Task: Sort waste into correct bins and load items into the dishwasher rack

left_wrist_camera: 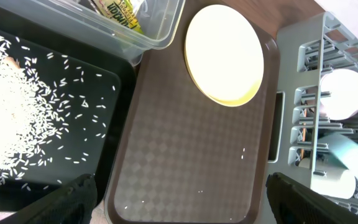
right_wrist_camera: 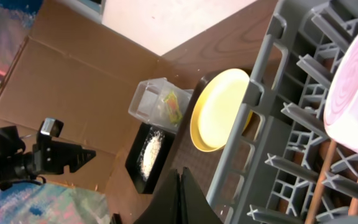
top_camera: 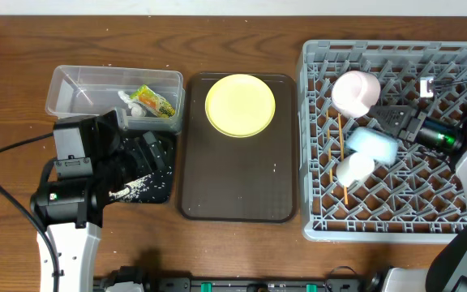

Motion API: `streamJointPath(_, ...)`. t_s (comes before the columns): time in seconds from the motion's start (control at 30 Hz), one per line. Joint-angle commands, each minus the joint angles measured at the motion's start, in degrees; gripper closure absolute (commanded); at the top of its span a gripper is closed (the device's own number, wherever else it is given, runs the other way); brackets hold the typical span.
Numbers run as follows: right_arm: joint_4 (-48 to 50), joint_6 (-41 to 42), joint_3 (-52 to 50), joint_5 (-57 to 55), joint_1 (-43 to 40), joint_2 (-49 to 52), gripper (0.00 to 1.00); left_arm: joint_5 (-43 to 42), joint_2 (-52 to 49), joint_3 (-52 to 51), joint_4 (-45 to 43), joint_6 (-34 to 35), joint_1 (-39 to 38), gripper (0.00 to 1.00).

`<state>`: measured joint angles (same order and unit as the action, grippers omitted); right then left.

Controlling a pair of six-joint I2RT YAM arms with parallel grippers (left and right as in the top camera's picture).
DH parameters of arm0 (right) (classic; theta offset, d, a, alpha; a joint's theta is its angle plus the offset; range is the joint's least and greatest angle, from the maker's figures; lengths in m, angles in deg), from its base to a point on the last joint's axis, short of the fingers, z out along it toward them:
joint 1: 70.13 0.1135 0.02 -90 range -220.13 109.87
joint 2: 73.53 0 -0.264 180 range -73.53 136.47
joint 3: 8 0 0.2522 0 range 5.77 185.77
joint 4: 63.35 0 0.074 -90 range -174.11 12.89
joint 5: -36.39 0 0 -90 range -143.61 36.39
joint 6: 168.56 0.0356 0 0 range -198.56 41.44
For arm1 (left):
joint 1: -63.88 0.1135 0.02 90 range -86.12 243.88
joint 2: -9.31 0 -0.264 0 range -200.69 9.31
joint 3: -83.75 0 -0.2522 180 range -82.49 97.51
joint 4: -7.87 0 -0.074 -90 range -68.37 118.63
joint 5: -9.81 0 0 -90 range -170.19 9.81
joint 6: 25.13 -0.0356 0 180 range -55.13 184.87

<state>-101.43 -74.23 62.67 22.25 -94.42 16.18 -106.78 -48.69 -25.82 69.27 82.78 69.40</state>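
**Plate on brown tray, other dishes racked**

The round yellow-green plate lay flat at the far end of the brown serving tray, between the clear tub and the grey rack. In the right wrist view, the rack wall hid part of it. Rice covered the black tray. The left hand was spread wide. The right hand was pressed together over the rack.

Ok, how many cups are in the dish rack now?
2. A light blue cup lies midway in the rack; a small white cup lies right beside it, nearer the robot. Pegs might hide more.
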Motion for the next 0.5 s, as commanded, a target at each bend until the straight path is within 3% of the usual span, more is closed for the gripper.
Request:
streamJointPath(0.0, 0.13, 2.67, -0.22, -1.95, 0.26, 0.28, 0.99, 0.31, 0.02, 0.24, 0.02, -0.74, 0.24, 0.1)
streamJointPath(0.17, -1.2, 5.07, -0.17, -5.7, 0.37, -0.46, 0.99, 0.31, 0.02, 0.24, 0.02, -0.74, 0.24, 0.1)
streamJointPath(0.47, -13.97, 2.38, 2.36, -38.23, 4.48, -8.2, 0.94, 0.31, 0.02, 0.24, 0.02, -0.74, 0.26, 0.1)
